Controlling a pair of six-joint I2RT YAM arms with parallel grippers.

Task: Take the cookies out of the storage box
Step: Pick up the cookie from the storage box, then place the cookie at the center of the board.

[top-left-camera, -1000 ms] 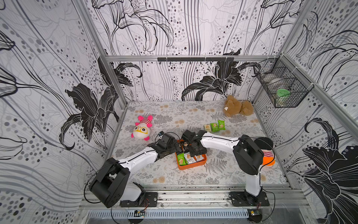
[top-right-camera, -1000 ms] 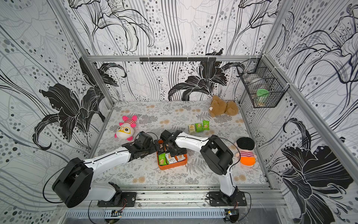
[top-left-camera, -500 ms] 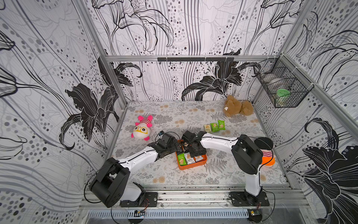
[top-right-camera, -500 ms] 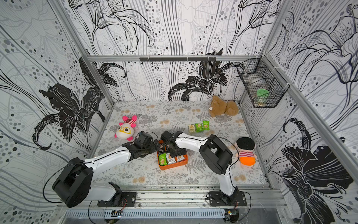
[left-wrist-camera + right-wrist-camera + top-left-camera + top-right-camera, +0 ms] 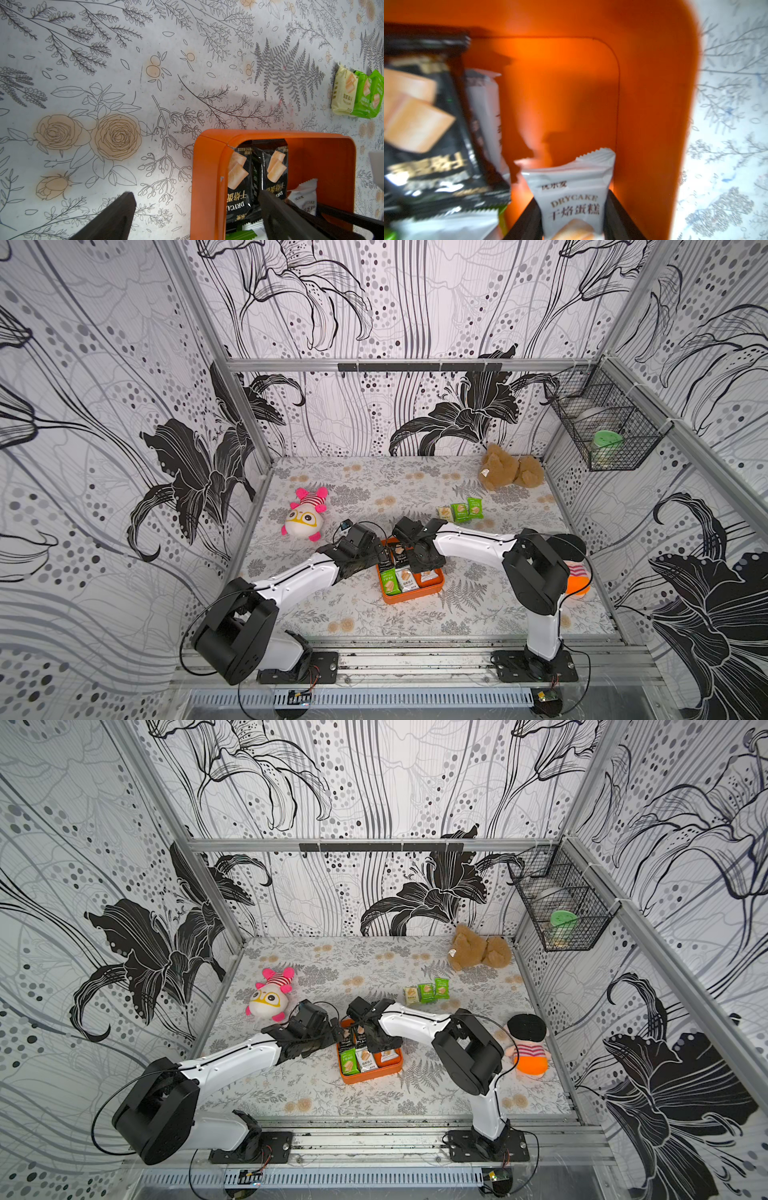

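The storage box [image 5: 409,598] lay on the flowered table [image 5: 374,489], and both grippers were down at it. The right gripper [image 5: 572,207] reached into the box with its jaws drawn in on a white packet [image 5: 571,182]. One finger [image 5: 527,220] was against each side of the wrapper, and the crimped end stood up ahead of the fingertips. Just outside those jaws, on one flank, a black packet [image 5: 425,124] lay over another white one. On the other flank was the box's orange wall [image 5: 654,104].

The left gripper [image 5: 195,193] had its jaws spread wide and was holding nothing. They straddled the box's side wall [image 5: 205,166], with one finger [image 5: 116,216] over bare table and the other [image 5: 276,216] inside above two black packets [image 5: 239,176]. Past those packets, farther from the left jaws, the white packet showed again with the right gripper's dark fingers beside it.

In both top views a green packet [image 5: 388,583] [image 5: 349,1063] and other cookies filled the end of the box away from either pair of tips. Three cookies lay in a row on the table outside the box [image 5: 459,510] [image 5: 426,992], one pale yellow and two green. They were well beyond the left jaws' tips and clear of both grippers.
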